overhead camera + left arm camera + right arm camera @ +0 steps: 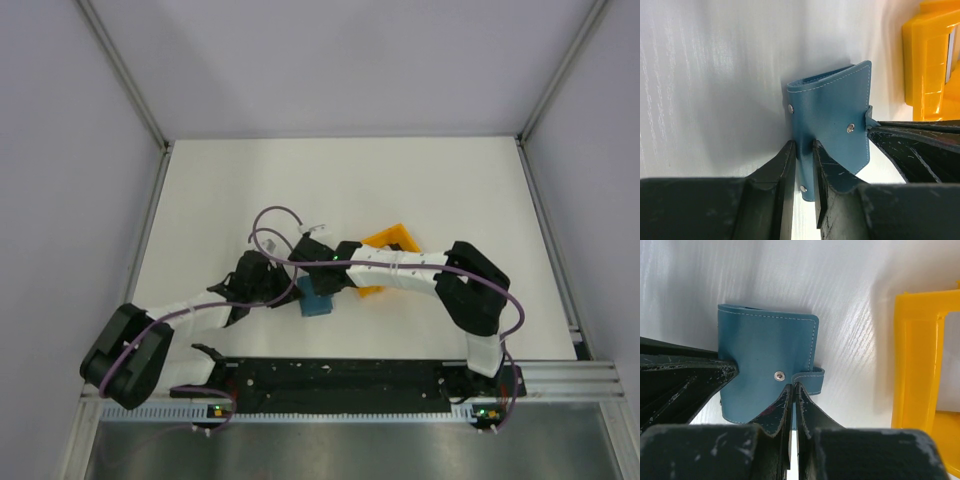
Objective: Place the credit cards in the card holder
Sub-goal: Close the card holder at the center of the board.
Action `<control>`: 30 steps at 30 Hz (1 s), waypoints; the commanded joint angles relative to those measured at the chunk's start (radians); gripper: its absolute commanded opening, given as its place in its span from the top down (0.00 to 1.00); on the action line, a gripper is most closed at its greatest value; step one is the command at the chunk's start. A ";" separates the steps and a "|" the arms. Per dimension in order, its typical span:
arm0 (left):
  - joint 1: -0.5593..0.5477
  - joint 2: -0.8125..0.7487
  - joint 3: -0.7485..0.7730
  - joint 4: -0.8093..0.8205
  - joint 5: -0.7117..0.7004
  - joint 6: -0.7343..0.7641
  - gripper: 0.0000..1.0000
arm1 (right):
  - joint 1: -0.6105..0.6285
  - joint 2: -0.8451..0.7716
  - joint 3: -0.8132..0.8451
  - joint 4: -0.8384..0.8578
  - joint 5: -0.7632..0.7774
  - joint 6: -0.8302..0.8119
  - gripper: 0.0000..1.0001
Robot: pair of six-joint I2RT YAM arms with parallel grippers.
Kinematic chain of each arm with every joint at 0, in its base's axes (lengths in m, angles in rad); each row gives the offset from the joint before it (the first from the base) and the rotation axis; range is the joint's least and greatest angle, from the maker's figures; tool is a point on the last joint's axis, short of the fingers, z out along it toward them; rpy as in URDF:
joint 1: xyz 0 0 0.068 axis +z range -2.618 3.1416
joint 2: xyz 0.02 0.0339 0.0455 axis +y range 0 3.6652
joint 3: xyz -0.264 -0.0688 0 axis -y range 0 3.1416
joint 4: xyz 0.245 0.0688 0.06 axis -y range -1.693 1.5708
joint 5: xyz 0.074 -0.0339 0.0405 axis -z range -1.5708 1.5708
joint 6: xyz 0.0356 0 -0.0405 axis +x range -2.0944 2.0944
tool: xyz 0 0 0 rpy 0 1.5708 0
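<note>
pinching one card holder: two pairs of jaws, beside one rack.

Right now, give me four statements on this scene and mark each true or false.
1. On the left gripper, the jaws clamp the card holder. True.
2. On the right gripper, the jaws stand wide open. False: they are closed at the holder's strap.
3. An orange rack stands beside the card holder. True.
4. The card holder is opened out flat. False: it is folded.
</note>
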 commanded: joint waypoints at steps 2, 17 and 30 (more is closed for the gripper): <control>-0.001 0.022 0.005 0.014 0.007 0.031 0.78 | 0.000 -0.013 0.044 0.063 -0.065 -0.023 0.99; -0.001 0.059 0.017 0.026 0.033 0.039 0.80 | -0.014 -0.001 0.012 0.068 -0.082 -0.003 0.91; -0.001 0.056 0.020 0.017 0.027 0.042 0.82 | -0.024 0.005 -0.010 0.063 -0.073 -0.014 1.00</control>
